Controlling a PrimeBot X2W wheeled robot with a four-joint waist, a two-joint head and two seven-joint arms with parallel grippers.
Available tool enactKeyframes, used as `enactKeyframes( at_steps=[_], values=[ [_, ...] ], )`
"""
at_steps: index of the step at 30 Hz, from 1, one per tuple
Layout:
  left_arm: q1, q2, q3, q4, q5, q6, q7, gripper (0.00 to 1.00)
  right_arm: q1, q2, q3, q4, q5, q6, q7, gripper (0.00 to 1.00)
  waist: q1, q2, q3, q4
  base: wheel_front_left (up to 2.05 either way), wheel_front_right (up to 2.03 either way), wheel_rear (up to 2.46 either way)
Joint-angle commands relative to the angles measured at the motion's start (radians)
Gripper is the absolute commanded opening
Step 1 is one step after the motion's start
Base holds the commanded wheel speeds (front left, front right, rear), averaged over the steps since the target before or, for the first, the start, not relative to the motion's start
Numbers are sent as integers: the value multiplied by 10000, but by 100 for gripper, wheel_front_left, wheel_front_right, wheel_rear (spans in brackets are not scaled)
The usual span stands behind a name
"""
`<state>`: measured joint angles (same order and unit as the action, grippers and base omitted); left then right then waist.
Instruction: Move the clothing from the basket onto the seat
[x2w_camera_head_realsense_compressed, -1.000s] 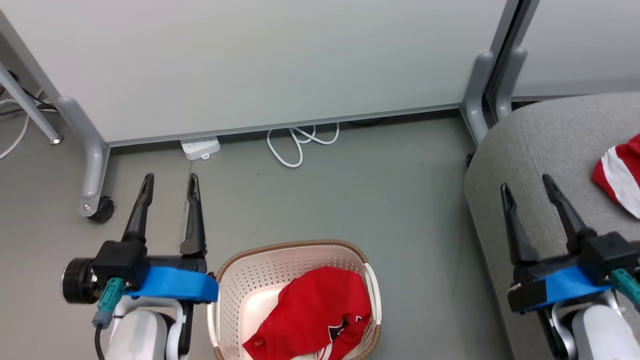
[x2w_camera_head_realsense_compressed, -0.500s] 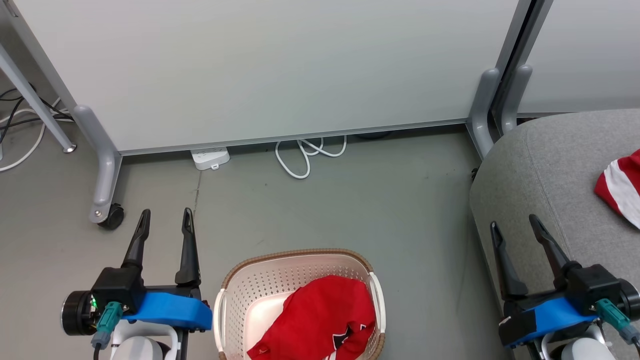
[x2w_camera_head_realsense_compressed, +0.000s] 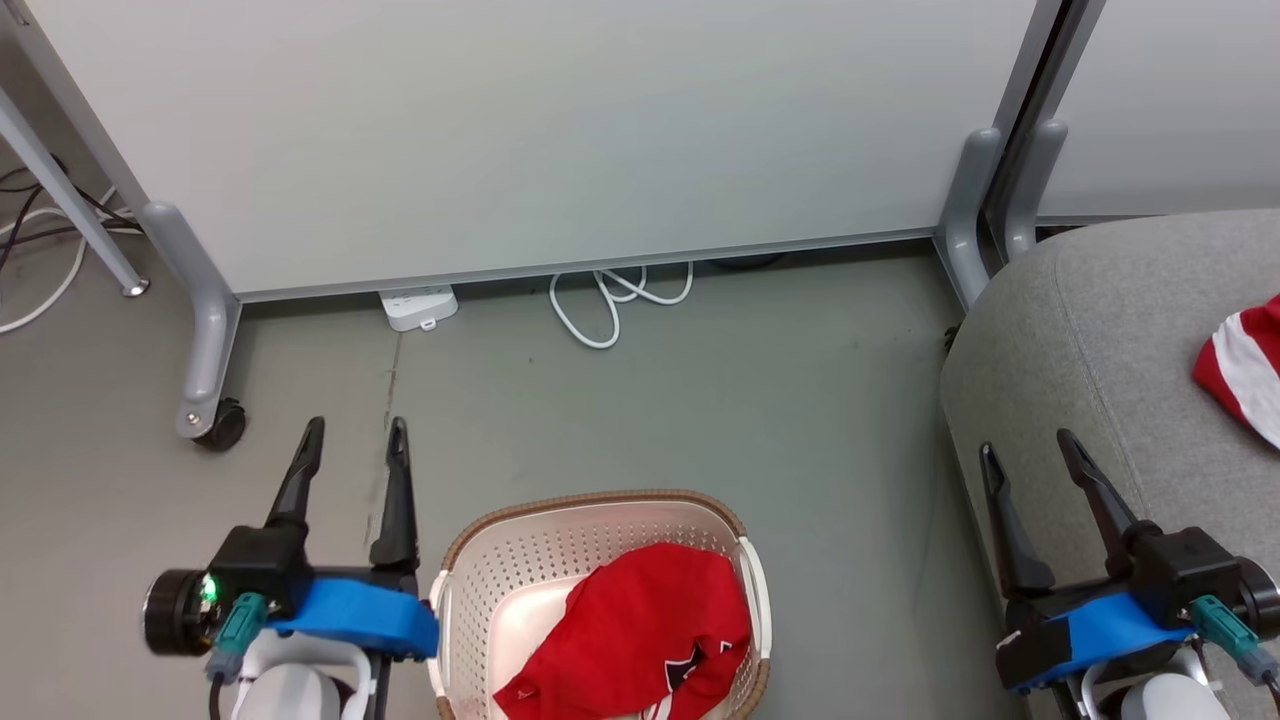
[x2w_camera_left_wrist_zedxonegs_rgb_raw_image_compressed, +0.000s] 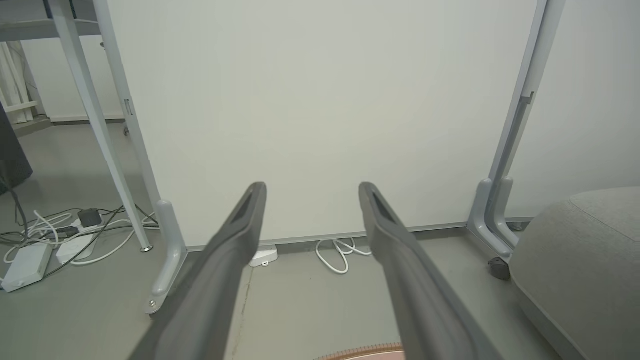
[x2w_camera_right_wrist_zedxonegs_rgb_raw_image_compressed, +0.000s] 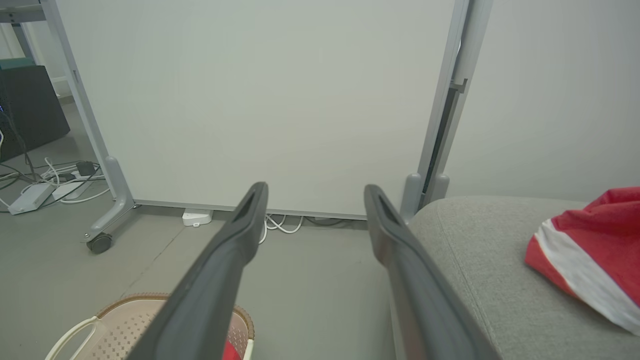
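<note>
Red garment (x2w_camera_head_realsense_compressed: 640, 630) lies bunched in the basket (x2w_camera_head_realsense_compressed: 595, 496) at the lower centre of the head frame, untouched. A striped garment (x2w_camera_head_realsense_compressed: 1240, 365) already rests on the grey seat (x2w_camera_head_realsense_compressed: 1080, 330) at the right edge.

Over the last second the whole head picture slid slightly downward. I read that as camera motion, not movement of the goods.

Measured against the floor (x2w_camera_head_realsense_compressed: 700, 400), both tools have shifted toward the bottom of the picture. The left one has edged rightward and now stands just beside the basket rim at lower left. The right tool (x2w_camera_head_realsense_compressed: 1027, 443) has drawn back and stands over the seat's near edge at lower right. Both tools have their fingers spread wide and carry nothing.

Finding: one item delivered, one outstanding. I judge the left arm is lining up for the next pick. It has yet to come over the rim and descend.
</note>
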<state>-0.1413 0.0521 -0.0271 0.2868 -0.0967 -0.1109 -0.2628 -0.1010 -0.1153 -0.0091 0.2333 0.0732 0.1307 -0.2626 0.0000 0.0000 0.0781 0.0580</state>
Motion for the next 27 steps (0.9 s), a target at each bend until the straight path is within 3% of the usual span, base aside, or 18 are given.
enactKeyframes(
  at_steps=[1, 9, 27],
  values=[
    [-232, -20, -64, -18, 27, -38, -28, 100, -119, -24, 2, -32, 27, 1, -34, 100, 0, 0, 55, -19, 0, 0, 0],
    [-1273, 294, -1192, 805, 285, -216, -30, 100, -674, 0, 92, -229, -5, 1, -34, 100, 0, 0, 820, -369, 0, 0, 0],
    [-4315, 1902, -5627, 4705, -410, -197, -28, 100, -2210, 129, 232, -837, -74, 1, -34, 100, 0, 0, 3665, -1584, 0, 0, 0]
  ],
)
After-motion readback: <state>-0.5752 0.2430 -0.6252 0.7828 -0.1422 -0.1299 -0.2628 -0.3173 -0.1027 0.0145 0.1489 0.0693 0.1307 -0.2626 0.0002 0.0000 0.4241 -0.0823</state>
